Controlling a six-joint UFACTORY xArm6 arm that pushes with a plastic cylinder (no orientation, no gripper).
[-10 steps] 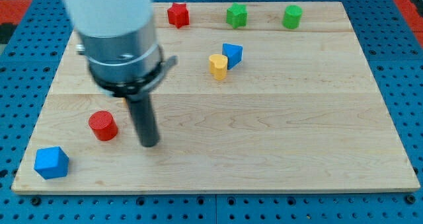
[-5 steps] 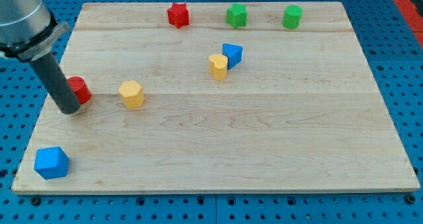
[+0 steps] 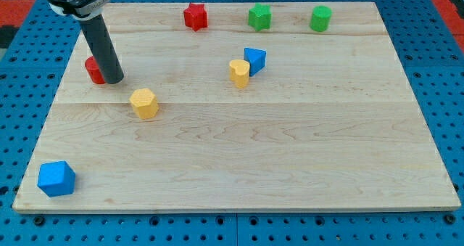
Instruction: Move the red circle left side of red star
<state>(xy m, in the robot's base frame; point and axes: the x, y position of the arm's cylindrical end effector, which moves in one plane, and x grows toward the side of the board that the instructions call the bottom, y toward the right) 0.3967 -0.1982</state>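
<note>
The red circle lies near the board's left edge, partly hidden behind my rod. My tip rests against the circle's right side. The red star sits at the view's top, well up and to the right of the circle.
A yellow hexagon block lies just below and right of my tip. A yellow block and a blue block touch near the middle. Two green blocks sit at the top. A blue cube sits bottom left. The wooden board holds them all.
The red circle went from lower left up along the left edge. My tip moved from the circle's left side to its right side and higher up the board.
</note>
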